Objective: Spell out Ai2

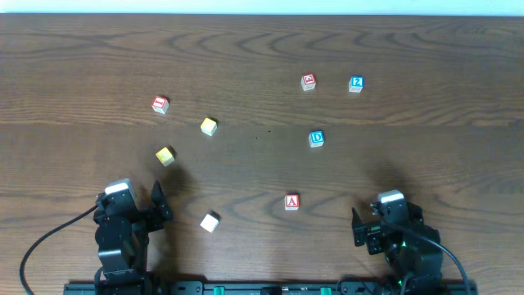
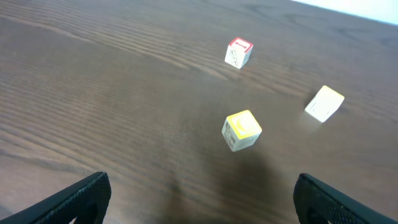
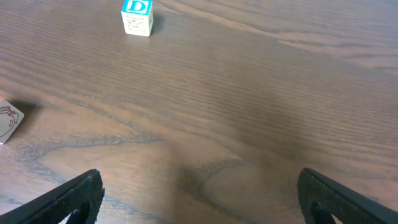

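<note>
Landmark: the A block (image 1: 291,201), red-framed, sits on the table (image 1: 262,49) near the arms' edge, closer to the right arm.
2 block (image 1: 355,83): blue-framed, well beyond the A block and to its right.
Far red block (image 1: 309,81): well beyond the A block, slightly right of it; its letter is too small to read.
D block (image 1: 317,138): blue-framed, beyond the A block and a little right.
Left red block (image 1: 160,104): well left of the A block and beyond it; its face is unreadable.
Yellow blocks: one (image 1: 209,126) and another (image 1: 165,156), both left of the A block and beyond it.
White block (image 1: 210,221): left of the A block, slightly nearer the arms.
Left gripper (image 2: 199,199): fingers spread wide with nothing between them, well left of the A block.
Right gripper (image 3: 199,196): fingers spread wide and empty, right of the A block.
</note>
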Robot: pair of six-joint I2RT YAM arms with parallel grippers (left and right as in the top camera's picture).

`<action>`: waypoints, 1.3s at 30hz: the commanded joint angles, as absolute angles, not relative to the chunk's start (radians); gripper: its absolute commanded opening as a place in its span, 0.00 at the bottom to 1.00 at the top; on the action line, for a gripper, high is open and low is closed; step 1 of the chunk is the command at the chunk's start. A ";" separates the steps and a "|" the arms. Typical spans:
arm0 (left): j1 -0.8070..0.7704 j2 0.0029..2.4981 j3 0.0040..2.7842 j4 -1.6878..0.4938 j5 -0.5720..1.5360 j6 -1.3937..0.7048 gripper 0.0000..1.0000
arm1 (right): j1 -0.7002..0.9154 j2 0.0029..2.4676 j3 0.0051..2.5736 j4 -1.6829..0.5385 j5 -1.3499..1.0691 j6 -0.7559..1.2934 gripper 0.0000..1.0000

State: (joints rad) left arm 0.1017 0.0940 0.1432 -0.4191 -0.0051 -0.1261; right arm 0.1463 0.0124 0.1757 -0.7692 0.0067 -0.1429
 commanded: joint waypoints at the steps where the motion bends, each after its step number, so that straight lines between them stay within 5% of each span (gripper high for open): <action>1: 0.098 0.086 0.127 -0.406 0.014 -0.252 0.95 | 0.154 0.006 0.168 -0.770 -0.001 -0.154 0.99; 6: 0.098 0.088 0.127 -0.318 0.256 -0.247 0.95 | 0.154 0.006 0.168 -0.770 -0.001 -0.154 0.99; 13: 0.097 0.171 0.197 -0.215 0.279 -0.222 0.95 | 0.154 0.006 0.168 -0.770 -0.001 -0.154 0.99; 23: 0.097 0.693 0.508 -0.217 0.257 -0.155 0.95 | 0.154 0.006 0.168 -0.770 -0.001 -0.154 0.99; 39: 0.006 1.487 1.348 -0.714 0.212 -0.322 0.95 | 0.154 0.006 0.168 -0.770 -0.001 -0.154 0.99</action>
State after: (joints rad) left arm 0.0093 1.4307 1.2598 -0.6811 0.2462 -0.2958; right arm 0.1463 0.0109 0.1753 -0.7677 0.0067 -0.1429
